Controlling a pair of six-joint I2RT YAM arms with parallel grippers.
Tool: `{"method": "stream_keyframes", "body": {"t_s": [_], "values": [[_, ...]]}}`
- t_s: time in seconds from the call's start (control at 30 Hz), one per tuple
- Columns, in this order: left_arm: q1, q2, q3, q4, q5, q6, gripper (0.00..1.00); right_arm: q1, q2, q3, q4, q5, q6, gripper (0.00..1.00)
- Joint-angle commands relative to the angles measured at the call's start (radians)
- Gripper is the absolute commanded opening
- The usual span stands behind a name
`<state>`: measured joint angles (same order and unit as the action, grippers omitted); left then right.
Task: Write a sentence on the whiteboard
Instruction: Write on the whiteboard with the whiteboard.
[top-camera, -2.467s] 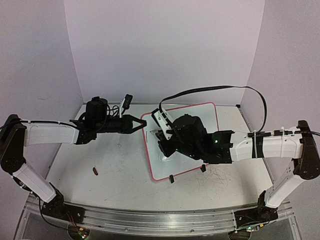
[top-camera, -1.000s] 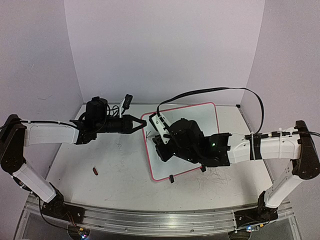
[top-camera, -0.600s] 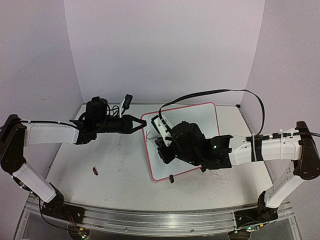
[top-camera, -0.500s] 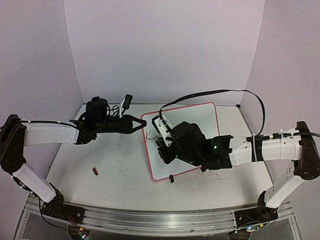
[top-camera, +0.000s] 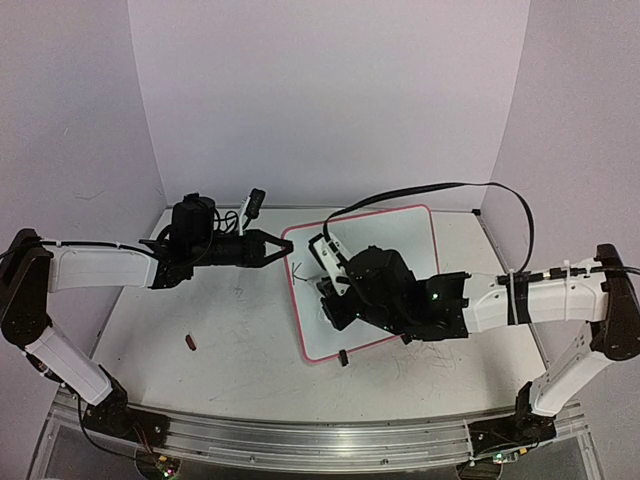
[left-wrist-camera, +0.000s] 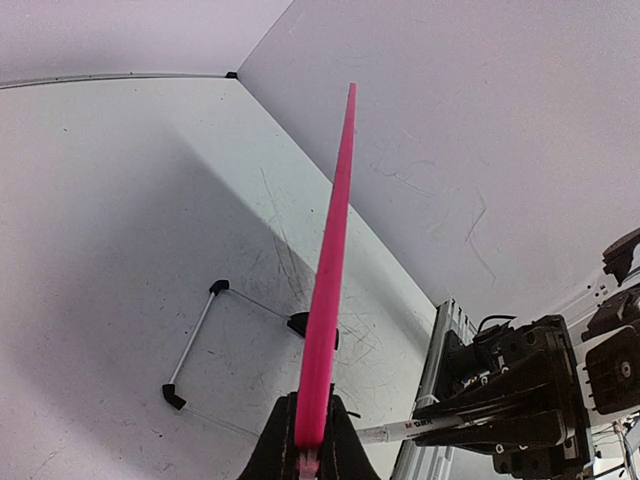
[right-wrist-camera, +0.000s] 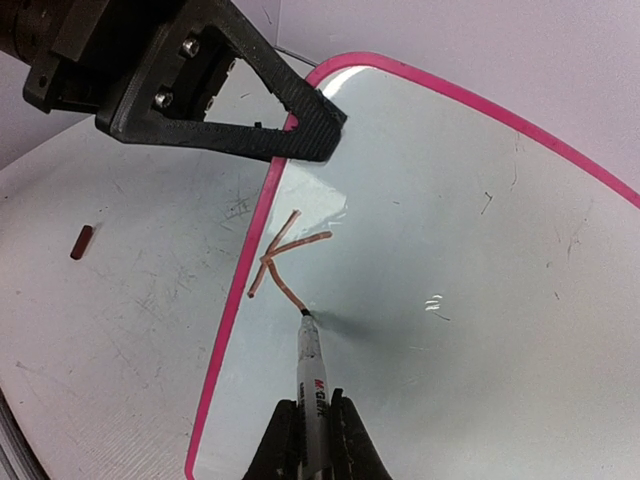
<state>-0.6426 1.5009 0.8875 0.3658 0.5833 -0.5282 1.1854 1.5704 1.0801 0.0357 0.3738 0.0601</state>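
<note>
- One whiteboard (top-camera: 400, 225) with a pink rim, lying centre-right on the table (top-camera: 240, 330), turned at an angle to the table's edges.
- Two black feet (top-camera: 342, 357) at the board's near edge.
- Two arms, one reaching in from each side.
- Left gripper (top-camera: 285, 250) clenched on the board's left rim near the far corner. In the left wrist view, the pink edge (left-wrist-camera: 330, 260) seen running straight out from between the shut jaws (left-wrist-camera: 308, 445).
- Right gripper (right-wrist-camera: 308, 430) over the left part of the board, grasping one marker (right-wrist-camera: 311, 375) tightly, tip forward and touching the white surface.
- Same marker also seen in the left wrist view (left-wrist-camera: 400, 430), beneath the right wrist.
- One letter of the sentence (right-wrist-camera: 285, 260) just inside the left rim: three short strokes joined like a K, reddish-brown in the right wrist view, with the pen tip at the end of the lower stroke.
- Seen from above as one small dark mark (top-camera: 296, 268) just beside the left gripper's tips.
- One small dark red cap (top-camera: 190, 342) on the table, well apart from the board, on the left.
- One black cable (top-camera: 450, 185) arching over the right arm.
</note>
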Motion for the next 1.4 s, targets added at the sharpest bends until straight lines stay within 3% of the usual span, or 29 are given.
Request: {"method": "stream_keyframes", "body": {"t_s": [0.0,0.13,0.4,1.37], "values": [[0.006,-0.036,0.010,0.012,-0.021,-0.025,0.00,-0.007,-0.084,-0.001,0.019,-0.072,-0.006,0.00],[0.006,-0.039,0.008,0.012,-0.021,-0.026,0.01,-0.031,-0.160,-0.040,0.093,-0.112,-0.049,0.00],[0.006,-0.043,0.002,0.011,-0.026,-0.020,0.01,-0.079,-0.133,-0.036,0.094,-0.175,-0.108,0.00],[0.006,-0.040,-0.008,0.012,-0.030,-0.027,0.00,-0.076,-0.091,-0.009,0.096,-0.126,-0.109,0.00]]}}
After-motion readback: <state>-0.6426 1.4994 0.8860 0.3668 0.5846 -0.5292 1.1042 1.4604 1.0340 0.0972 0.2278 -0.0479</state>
